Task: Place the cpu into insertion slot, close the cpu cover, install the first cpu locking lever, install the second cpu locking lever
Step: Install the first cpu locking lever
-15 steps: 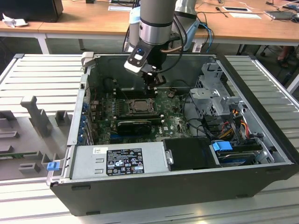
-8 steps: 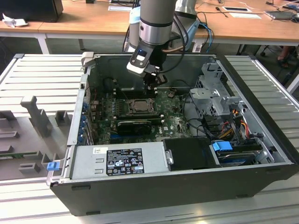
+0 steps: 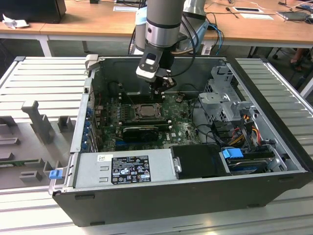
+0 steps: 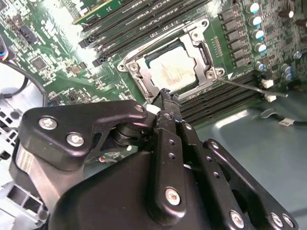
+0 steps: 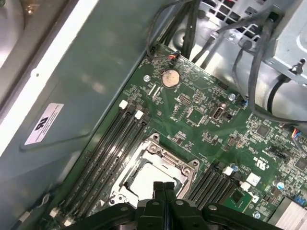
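- One hand (image 4: 166,96) hangs low inside the open computer case (image 3: 161,205), just above the edge of the insertion slot (image 4: 132,67). Its fingers are clenched together, with nothing that I can make out between them.
- Just past the fingertips, the cpu (image 4: 175,72) lies flat in the slot and shows pale through a square window.
- Around it the cpu cover (image 4: 201,55) appears to be folded down, its silvery frame lying level on the chip's edges.
- Beside the slot a thin metal rod, one locking lever (image 4: 249,87), sticks out at a slant over the black memory sockets (image 4: 216,98). It looks free, not tucked under any catch.
- By my reading, placing the chip and closing the cover are done, and the lever work is the step in hand.
- Seating that rod would call for a narrow, firm push: down, then sideways under its hook, with the tips kept off the chip and the sockets alongside.
- Farther out, the grey power supply (image 3: 122,169) sits at the case's near wall, and the case rests on a ribbed table (image 3: 274,78).
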### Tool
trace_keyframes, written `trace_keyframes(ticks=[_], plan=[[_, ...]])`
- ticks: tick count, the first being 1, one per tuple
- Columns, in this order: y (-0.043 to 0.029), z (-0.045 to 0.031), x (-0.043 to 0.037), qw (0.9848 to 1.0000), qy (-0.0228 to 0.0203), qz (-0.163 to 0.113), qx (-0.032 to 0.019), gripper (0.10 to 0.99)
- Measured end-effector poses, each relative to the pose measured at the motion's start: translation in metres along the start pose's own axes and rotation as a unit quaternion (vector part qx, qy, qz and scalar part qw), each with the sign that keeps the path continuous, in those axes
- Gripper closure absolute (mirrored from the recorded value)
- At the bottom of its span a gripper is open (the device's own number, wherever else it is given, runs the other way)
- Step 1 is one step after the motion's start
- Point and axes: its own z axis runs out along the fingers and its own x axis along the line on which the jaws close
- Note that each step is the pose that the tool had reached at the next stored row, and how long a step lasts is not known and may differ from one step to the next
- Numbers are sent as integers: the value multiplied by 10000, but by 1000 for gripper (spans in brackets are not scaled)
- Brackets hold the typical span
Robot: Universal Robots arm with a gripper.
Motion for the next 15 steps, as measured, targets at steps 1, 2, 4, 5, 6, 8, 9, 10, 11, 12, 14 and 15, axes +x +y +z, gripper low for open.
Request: trace_keyframes(ticks=[1, 2, 4, 5, 6, 8, 9, 10, 11, 12, 14, 15], plan=[[0, 0, 0, 10000, 0, -70, 3, 980], [1, 0, 0, 9999, 1, -141, 6, 980], [0, 1, 0, 9995, 2, -313, 13, 980], [0, 1, 0, 9988, 3, -482, 20, 980], [0, 2, 0, 9979, 4, -648, 27, 980], [0, 2, 0, 9961, 6, -884, 37, 980], [0, 2, -1, 9952, 7, -979, 41, 980], [0, 2, -1, 9941, 8, -1082, 45, 980], [0, 3, 0, 9935, 10, -1140, 44, 980], [0, 3, -1, 9928, 17, -1199, 36, 980], [-1, 2, -3, 9916, 35, -1293, -5, 980], [-1, 2, -4, 9908, 38, -1351, -45, 980]])
